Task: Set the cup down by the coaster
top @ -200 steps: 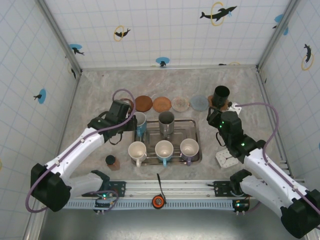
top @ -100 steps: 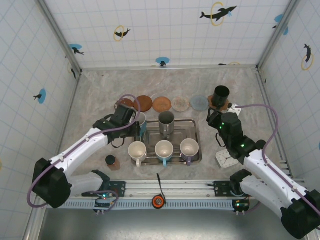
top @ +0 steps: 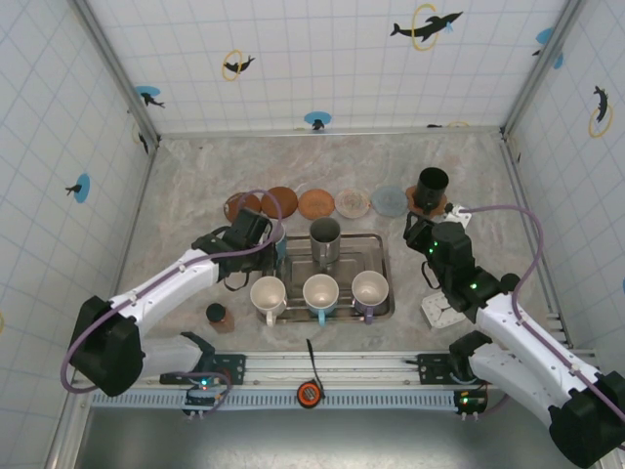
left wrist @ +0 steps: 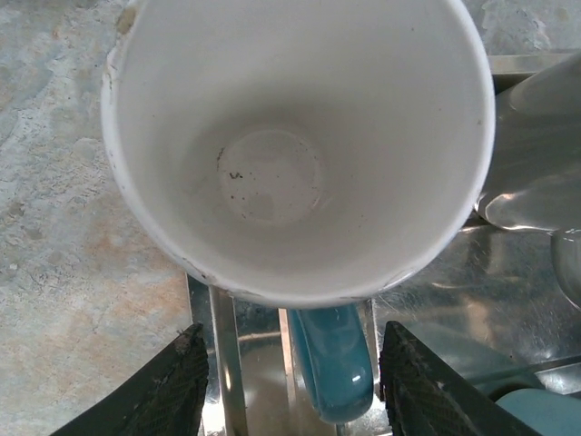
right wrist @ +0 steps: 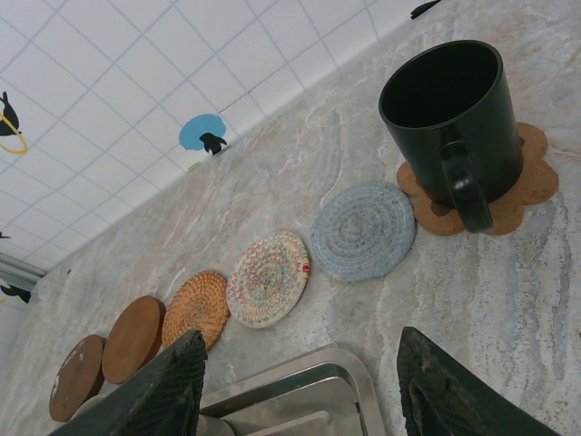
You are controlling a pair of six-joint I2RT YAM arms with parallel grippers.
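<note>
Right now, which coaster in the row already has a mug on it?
The flower-shaped cork coaster at the right end, under the black mug. The other five, from the blue-grey coaster leftward, are round and bare.

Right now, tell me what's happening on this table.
The left arm's fingers sit either side of the blue handle of a white-lined mug at the left rim of the tray, not yet closed on it. The right arm's fingers hang open near the black mug, which stands on the cork coaster ending the coaster row.

Tiled walls [top: 312, 68], marbled tabletop [top: 195, 176]
</note>
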